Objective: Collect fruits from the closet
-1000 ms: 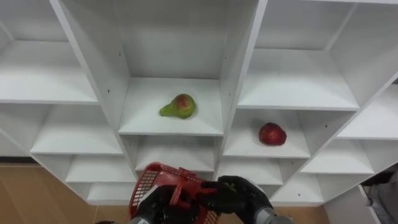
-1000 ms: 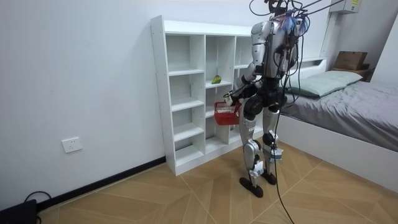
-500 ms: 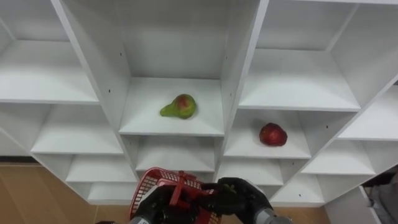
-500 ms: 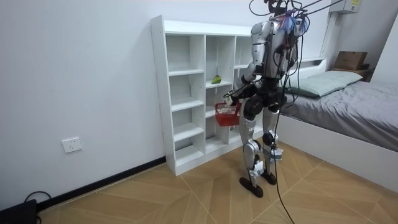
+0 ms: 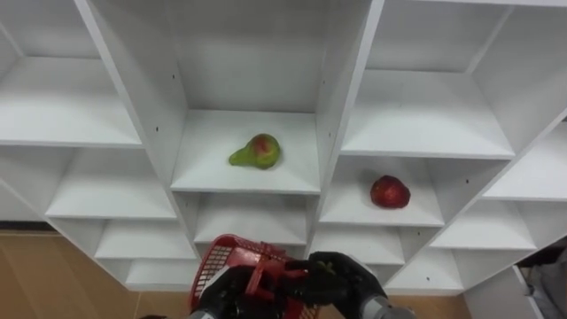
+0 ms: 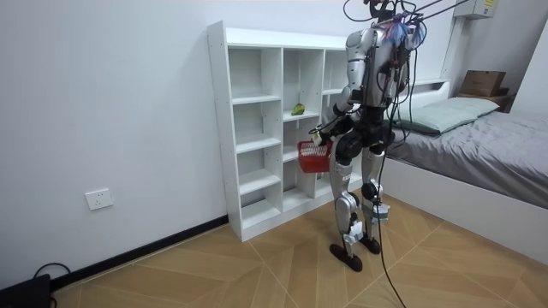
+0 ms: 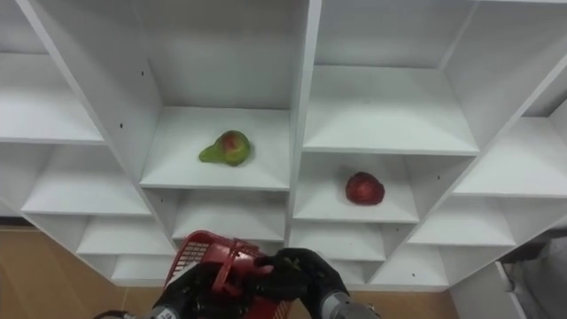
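Left eye view: a green-and-red pear [image 5: 256,151] lies in a middle compartment of the white wooden closet [image 5: 425,115]. A red round apple [image 5: 389,191] sits one compartment lower, to the right. Below them, the left robot hand [image 5: 227,292] and right robot hand [image 5: 344,276] both curl round the handle of a red plastic mesh basket [image 5: 229,255].

Room view: the robot stands facing the closet, with a grey bed [image 6: 488,137] at the room view's right.

Middle bay: I see open room beside and above the pear [image 5: 256,151].
Right bay: less headroom; red fruit [image 5: 388,191] sits mid-shelf, both sides free.
Between: upright panel [image 5: 342,115] parts the two bays.
Low front: basket [image 5: 226,253] masks the lower bays.
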`<state>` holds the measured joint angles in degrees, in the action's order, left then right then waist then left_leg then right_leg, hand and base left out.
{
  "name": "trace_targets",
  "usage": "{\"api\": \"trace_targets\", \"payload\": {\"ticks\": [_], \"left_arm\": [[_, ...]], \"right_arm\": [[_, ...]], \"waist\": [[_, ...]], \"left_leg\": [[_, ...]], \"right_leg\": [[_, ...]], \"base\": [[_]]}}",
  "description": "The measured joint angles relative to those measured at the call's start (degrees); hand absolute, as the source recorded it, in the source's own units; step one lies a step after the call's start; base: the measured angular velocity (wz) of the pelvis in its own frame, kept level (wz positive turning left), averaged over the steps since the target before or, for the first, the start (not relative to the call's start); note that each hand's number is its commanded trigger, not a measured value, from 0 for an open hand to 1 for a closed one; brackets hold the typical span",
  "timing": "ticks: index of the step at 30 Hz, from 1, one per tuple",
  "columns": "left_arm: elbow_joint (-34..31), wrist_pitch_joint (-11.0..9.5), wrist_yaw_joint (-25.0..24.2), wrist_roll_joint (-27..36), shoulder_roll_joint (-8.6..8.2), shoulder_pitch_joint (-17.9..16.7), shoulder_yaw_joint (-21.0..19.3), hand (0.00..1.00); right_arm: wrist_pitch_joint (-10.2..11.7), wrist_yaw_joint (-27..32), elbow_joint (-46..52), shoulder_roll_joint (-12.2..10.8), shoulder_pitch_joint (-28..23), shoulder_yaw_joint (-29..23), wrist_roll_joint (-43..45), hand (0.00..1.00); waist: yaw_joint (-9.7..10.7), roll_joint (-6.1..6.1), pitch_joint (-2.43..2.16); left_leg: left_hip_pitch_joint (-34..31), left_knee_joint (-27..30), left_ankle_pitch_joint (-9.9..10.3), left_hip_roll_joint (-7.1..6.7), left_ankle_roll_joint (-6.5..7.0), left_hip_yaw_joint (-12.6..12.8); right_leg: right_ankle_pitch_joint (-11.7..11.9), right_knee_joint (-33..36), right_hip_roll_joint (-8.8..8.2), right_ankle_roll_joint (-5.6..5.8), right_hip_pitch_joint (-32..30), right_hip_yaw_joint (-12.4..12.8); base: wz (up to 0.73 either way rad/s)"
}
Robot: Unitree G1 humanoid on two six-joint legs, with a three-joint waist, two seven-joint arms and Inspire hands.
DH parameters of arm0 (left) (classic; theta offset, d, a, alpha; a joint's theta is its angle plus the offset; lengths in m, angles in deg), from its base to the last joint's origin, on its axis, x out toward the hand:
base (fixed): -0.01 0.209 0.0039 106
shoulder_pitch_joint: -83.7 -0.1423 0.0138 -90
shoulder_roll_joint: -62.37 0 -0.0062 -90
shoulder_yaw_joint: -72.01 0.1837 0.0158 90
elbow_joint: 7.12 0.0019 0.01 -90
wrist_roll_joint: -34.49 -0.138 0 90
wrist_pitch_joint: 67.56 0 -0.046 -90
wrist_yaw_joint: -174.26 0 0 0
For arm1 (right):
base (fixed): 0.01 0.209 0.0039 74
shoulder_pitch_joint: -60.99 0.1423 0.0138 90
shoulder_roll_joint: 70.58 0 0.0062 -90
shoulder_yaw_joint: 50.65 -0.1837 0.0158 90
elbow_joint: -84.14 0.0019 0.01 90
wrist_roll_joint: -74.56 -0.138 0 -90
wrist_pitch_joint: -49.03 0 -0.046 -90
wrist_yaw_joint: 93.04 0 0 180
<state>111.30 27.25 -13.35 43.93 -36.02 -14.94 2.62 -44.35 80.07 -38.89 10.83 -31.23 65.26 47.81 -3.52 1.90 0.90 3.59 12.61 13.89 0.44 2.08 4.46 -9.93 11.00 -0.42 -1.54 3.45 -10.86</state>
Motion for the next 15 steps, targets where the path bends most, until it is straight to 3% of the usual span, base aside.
{"api": "trace_targets", "payload": {"ticks": [12,14,15], "left_arm": [[0.0,0.0,0.0,0.0,-0.02,0.0,0.0,1.00],[0.0,0.0,0.0,0.0,-0.01,0.0,0.0,1.00],[0.0,0.0,0.0,0.0,-0.01,0.0,0.0,1.00]], "right_arm": [[0.0,0.0,0.0,0.0,0.2,0.0,0.0,1.00],[0.0,0.0,0.0,0.0,0.2,0.0,0.0,0.60],[0.0,0.0,0.0,0.0,0.2,0.0,0.0,0.52]], "waist": [[0.0,-0.16,-0.10],[0.0,-0.16,-0.10],[0.0,-0.16,-0.11]], "left_leg": [[0.0,-0.2,0.0,-0.01,0.00,0.0],[0.0,0.0,0.0,-0.02,0.00,0.0],[0.0,0.0,0.0,-0.01,0.00,0.0]], "right_leg": [[0.0,0.0,-0.02,0.00,0.1,-0.1],[0.0,0.0,-0.02,0.00,0.1,-0.2],[0.0,0.0,-0.03,0.00,0.1,-0.2]], "base": [[0.00],[0.00],[0.00]]}}
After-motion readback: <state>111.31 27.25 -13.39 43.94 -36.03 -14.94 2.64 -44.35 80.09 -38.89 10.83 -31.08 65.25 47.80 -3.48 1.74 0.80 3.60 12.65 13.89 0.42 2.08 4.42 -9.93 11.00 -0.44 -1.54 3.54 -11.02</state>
